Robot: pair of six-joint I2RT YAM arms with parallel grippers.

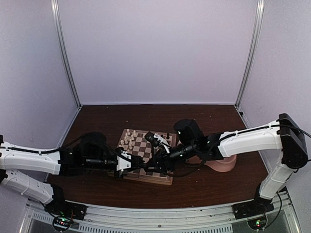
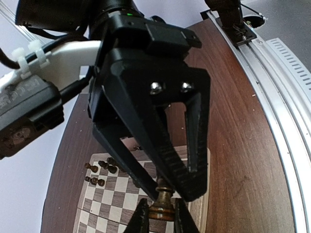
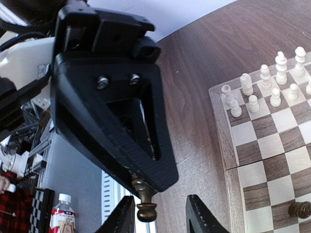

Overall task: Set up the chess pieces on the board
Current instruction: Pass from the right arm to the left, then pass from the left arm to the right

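Note:
Both grippers meet just above the board, near its front edge. A dark brown chess piece sits between them. My left gripper is shut on its base. My right gripper stands open, with the piece's rounded end close to one finger and a clear gap to the other. Its fingers still flank the piece's upper part. Several cream pieces stand in rows at the board's far left corner. Several dark pieces stand at its far right.
A pink double bowl sits on the table right of the board, under the right arm. One dark piece lies alone on its side on a near square. The metal rail runs along the table's front edge.

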